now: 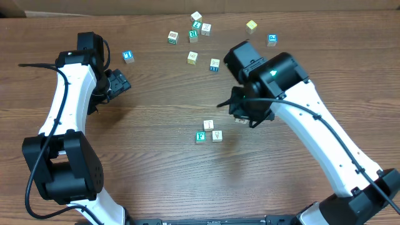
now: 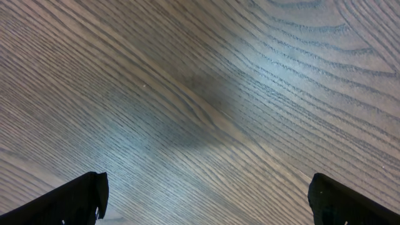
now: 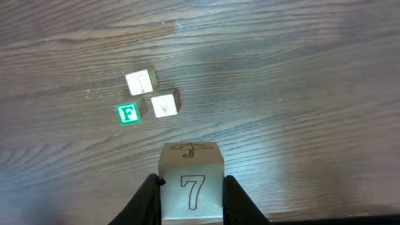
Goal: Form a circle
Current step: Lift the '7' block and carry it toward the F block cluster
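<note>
Circle (image 1: 209,132): we counted three cubes. Right gripper (image 3: 192,199) hovered near it, clamping a 7 cube (image 3: 191,175); left gripper (image 2: 206,199) gaped wide over worktop (image 2: 200,94); loose cubes (image 1: 192,57) lay beyond.

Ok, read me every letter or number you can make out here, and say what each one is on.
"7": front of the held cube in the right gripper.
"F": the green-faced cube.
"I", probably: the cream cube near it.
Mark on the third cube: unclear.
The scattered far cubes: too small to read.

A "7" marks the cream cube (image 3: 192,187); a green "F" marks the green-faced cube (image 3: 128,114).
</note>
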Robot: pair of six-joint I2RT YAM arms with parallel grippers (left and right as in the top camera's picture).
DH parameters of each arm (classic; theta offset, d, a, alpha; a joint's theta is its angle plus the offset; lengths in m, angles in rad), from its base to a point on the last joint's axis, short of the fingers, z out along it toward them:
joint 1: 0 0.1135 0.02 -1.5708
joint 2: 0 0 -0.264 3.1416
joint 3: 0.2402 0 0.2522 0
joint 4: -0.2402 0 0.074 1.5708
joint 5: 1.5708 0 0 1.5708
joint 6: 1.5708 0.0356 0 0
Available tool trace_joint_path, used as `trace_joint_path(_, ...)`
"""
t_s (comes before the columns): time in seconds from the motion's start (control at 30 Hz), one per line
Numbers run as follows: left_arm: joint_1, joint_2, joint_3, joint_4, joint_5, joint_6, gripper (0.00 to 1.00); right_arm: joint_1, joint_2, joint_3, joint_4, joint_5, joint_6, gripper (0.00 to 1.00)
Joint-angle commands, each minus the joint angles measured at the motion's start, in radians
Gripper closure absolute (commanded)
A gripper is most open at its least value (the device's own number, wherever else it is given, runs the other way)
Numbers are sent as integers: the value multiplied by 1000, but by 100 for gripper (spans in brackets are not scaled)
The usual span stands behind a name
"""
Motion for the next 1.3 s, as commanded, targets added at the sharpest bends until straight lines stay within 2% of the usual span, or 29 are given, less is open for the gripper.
trace_joint_path(0.0, -1, 0, 21, 0, -12, 11, 0, 30, -14, -50, 21, 108, 145, 79)
trace_joint_path(0.5, -1, 0, 21, 0, -12, 11, 0, 33, -13, -276, 161, 105, 124, 81)
trace_joint_path(0.73, -1, 0, 21, 0, -12, 11, 0, 38, -13, -431, 251, 0, 95, 81)
trace_joint_path(0.87, -1, 0, 21, 0, -12, 11, 0, 61, -13, -493, 320, -74, 94, 81)
trace_joint_path(1.27, -1, 0, 21, 0, -12, 11, 0, 216, -13, -527, 371, -87, 107, 81)
